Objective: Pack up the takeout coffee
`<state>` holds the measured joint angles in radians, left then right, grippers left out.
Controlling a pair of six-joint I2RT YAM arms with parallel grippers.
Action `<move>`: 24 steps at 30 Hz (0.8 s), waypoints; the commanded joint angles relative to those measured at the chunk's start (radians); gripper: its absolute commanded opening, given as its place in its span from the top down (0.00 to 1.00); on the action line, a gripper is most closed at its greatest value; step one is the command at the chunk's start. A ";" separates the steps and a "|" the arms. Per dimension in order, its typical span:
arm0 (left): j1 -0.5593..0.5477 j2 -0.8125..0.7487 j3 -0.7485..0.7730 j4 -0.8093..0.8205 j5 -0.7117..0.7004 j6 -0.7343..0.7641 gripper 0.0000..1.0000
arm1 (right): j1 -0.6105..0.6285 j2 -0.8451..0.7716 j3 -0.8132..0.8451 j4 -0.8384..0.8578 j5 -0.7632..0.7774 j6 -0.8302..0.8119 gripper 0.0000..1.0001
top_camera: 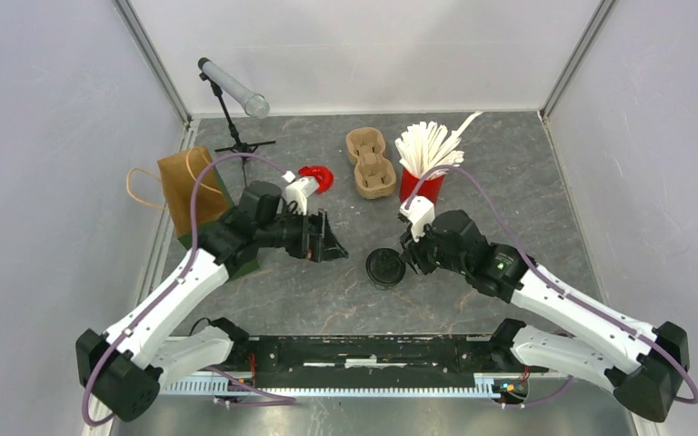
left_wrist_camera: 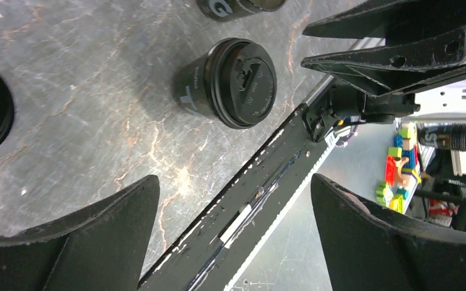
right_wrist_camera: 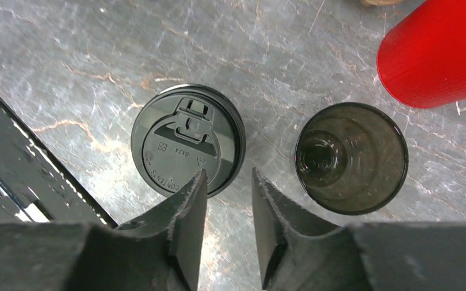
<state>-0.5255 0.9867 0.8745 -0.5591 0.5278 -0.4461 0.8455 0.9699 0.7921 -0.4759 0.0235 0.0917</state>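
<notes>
Right gripper (right_wrist_camera: 227, 182): jaws narrowly apart, nothing held, poised above gap between lidded cup (right_wrist_camera: 188, 139) and open cup (right_wrist_camera: 352, 157), mid-table. Left gripper (left_wrist_camera: 233, 182): wide open, empty. Step, likely: grasping lidded cup. Next move needs wider jaws, centred on cup, then carrier (top_camera: 370, 162).

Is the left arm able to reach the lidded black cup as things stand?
Probably yes. The left gripper is wide open, and only bare table lies between it and the lidded cup. The right gripper hovers close beside that cup, so they might crowd.
</notes>
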 commanded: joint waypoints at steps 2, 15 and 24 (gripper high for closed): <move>-0.079 0.086 0.073 0.111 -0.086 0.007 0.00 | -0.033 -0.101 -0.116 0.278 -0.071 0.060 0.68; -0.157 0.254 -0.025 0.425 -0.143 -0.086 0.08 | -0.081 -0.107 -0.317 0.588 -0.285 0.138 0.73; -0.181 0.380 -0.039 0.507 -0.135 -0.089 0.13 | -0.123 -0.045 -0.357 0.647 -0.327 0.122 0.76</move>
<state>-0.6926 1.3270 0.8337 -0.1467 0.3756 -0.5117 0.7364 0.9073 0.4614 0.0910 -0.2699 0.2165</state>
